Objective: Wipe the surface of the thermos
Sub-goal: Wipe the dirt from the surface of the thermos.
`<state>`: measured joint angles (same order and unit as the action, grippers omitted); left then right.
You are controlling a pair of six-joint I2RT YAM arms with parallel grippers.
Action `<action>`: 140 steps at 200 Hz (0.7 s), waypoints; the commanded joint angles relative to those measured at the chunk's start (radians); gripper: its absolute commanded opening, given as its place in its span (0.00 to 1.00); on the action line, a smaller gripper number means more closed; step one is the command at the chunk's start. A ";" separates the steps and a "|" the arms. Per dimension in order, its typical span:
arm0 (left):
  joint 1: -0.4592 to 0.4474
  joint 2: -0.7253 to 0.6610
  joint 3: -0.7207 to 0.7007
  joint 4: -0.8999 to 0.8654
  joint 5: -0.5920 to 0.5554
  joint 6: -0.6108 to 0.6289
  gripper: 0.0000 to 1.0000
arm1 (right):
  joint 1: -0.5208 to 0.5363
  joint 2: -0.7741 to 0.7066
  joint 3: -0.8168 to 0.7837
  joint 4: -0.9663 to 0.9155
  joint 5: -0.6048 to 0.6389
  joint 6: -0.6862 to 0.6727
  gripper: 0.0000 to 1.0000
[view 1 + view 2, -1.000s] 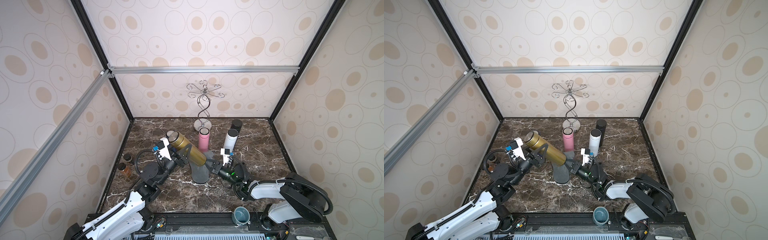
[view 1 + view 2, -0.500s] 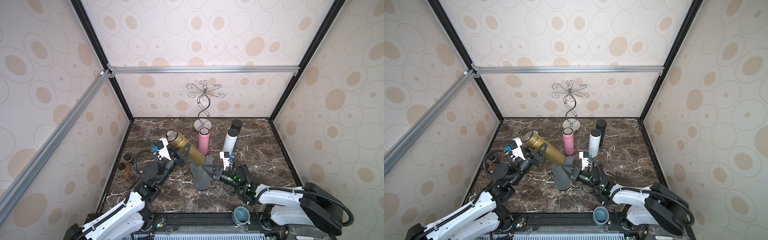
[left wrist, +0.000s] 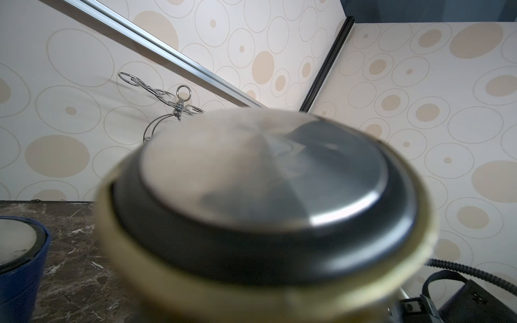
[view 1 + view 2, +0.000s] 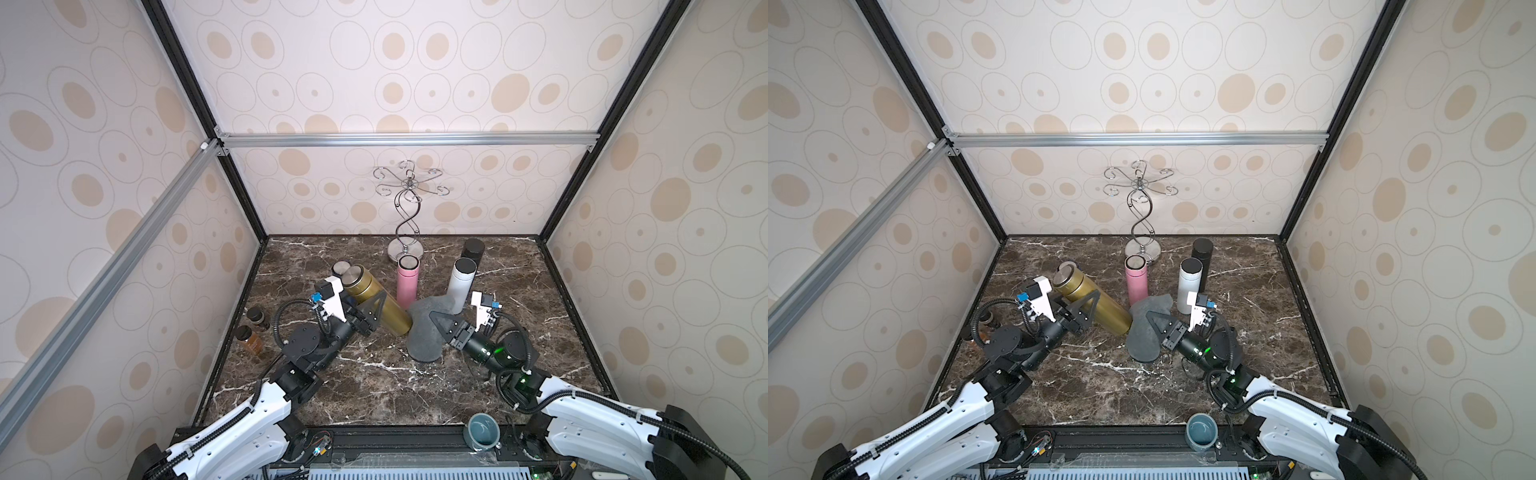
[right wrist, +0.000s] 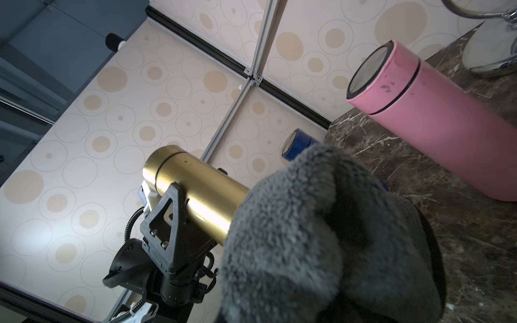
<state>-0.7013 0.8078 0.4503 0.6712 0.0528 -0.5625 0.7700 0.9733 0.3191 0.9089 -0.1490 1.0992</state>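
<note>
Dark marble surface [image 4: 374,386]. Your gold thermos [image 4: 390,318] is tilted just beside the pink bottle [image 4: 407,282], with your left hand [image 4: 372,309] clamped round its body. The grey cloth [image 4: 424,336], in front of the pink bottle, sits against the thermos's lower end, pinched tight in your right hand [image 4: 440,322].

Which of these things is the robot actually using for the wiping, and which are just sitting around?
In use: gold thermos, held tilted; grey cloth at its lower end.

Just lying about: pink thermos, white thermos, black thermos, blue thermos, metal hook stand, two brown jars, teal cup.
</note>
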 commanded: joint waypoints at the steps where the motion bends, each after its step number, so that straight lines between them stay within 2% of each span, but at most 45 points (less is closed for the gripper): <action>1: -0.002 -0.027 0.008 0.115 0.037 -0.023 0.00 | -0.022 0.066 -0.041 0.184 -0.037 0.113 0.00; 42: -0.002 -0.017 -0.001 0.180 0.072 -0.059 0.00 | -0.023 0.275 -0.068 0.495 -0.061 0.262 0.00; 66: -0.001 -0.002 0.006 0.188 0.086 -0.064 0.00 | -0.021 0.312 -0.022 0.499 -0.126 0.288 0.00; 94: -0.002 -0.004 0.008 0.165 0.098 -0.044 0.00 | -0.022 0.267 -0.014 0.490 -0.117 0.262 0.00; 107: -0.002 -0.004 0.008 0.152 0.117 -0.026 0.00 | -0.033 0.208 -0.008 0.394 -0.116 0.230 0.00; 140: -0.001 0.006 -0.002 0.170 0.224 0.017 0.00 | -0.043 -0.011 0.117 -0.109 -0.141 0.013 0.00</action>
<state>-0.7013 0.8146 0.4297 0.7471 0.1688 -0.5831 0.7338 1.0920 0.3138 1.0817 -0.2497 1.2179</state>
